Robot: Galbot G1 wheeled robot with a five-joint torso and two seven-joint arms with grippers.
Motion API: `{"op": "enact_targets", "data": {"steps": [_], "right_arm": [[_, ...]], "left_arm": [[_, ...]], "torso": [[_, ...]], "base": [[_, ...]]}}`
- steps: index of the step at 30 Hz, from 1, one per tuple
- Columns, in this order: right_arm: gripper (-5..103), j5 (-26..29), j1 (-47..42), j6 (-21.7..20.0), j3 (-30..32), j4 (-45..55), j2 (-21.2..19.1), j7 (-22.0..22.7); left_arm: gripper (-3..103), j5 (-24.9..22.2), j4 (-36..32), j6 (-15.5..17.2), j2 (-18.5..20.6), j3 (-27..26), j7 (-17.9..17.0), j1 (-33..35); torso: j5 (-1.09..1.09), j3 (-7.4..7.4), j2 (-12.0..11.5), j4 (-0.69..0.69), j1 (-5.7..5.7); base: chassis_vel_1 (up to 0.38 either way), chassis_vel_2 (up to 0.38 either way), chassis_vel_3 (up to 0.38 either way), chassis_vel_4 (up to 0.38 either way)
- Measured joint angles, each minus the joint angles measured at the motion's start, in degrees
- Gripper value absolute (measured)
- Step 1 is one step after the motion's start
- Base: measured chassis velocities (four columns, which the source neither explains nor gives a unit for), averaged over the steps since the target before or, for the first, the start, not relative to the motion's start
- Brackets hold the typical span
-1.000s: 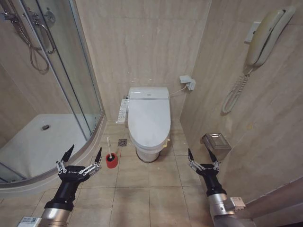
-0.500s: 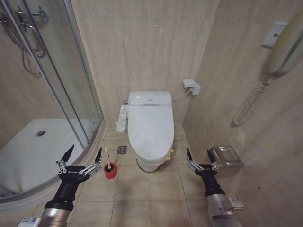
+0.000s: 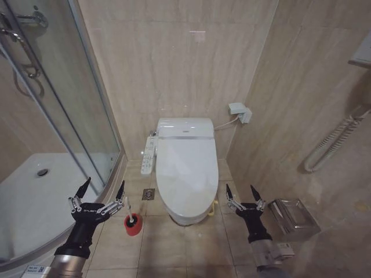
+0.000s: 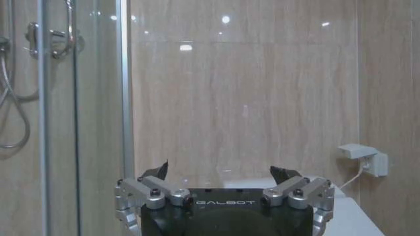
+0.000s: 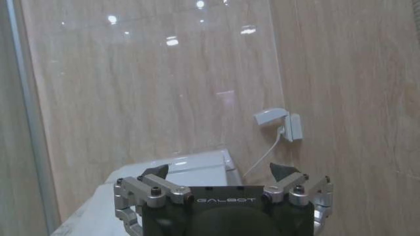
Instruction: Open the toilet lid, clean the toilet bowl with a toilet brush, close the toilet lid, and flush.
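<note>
The toilet lid lies shut over the white toilet against the back wall, so the toilet bowl is hidden under it. The toilet brush stands with its thin white handle upright in a small red cup on the floor tiles left of the toilet. My left gripper hangs open just left of the brush and apart from it. My right gripper is open to the right of the toilet's front, holding nothing. The left wrist view shows the left gripper open, and the right wrist view shows the right gripper open before the toilet's tank.
A curved glass shower enclosure with a white tray fills the left side. A control panel sits on the toilet's left. A floor drain, a wall socket, a metal paper holder and a coiled cord are nearby.
The whole picture has shifted: the camera has come closer to the toilet, which now looks larger and lower. Both grippers keep their pose and stay open.
</note>
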Motion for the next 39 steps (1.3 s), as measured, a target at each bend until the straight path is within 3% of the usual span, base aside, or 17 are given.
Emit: {"op": "enact_targets", "data": {"steps": [14, 17, 24, 29, 39], "right_arm": [[100, -0.3, -0.3, 0.6, 0.3, -0.4, 0.3, 1.0], [100, -2.5, -1.4, 4.7, 1.4, -1.8, 0.4, 1.2], [100, 0.0, -5.8, 5.3, 2.3, -2.2, 0.8, -2.5], [100, -1.8, -9.2, 9.3, 2.6, -5.5, 2.3, -5.0], [100, -4.5, -10.5, 14.7, 3.2, -15.4, 2.5, -5.3]], "left_arm": [[100, 0.0, 0.0, 0.0, 0.0, 0.0, 0.0, 0.0], [100, 0.0, 0.0, 0.0, 0.0, 0.0, 0.0, 0.0], [100, 0.0, 0.0, 0.0, 0.0, 0.0, 0.0, 0.0], [100, 0.0, 0.0, 0.0, 0.0, 0.0, 0.0, 0.0], [100, 0.0, 0.0, 0.0, 0.0, 0.0, 0.0, 0.0]], "torso": [[0.0, 0.0, 0.0, 0.03, 0.0], [0.01, 0.01, 0.0, 0.01, 0.02], [0.0, 0.01, 0.0, 0.03, 0.02], [0.01, -0.01, 0.0, 0.01, -0.02], [0.0, 0.0, 0.0, 0.02, 0.0]], "base": [[-0.122, 0.13, 0.125, -0.133], [-0.144, 0.121, 0.118, -0.133], [-0.06, 0.046, 0.059, -0.044], [0.012, -0.008, -0.005, 0.008], [0.0, 0.0, 0.0, 0.0]]}}
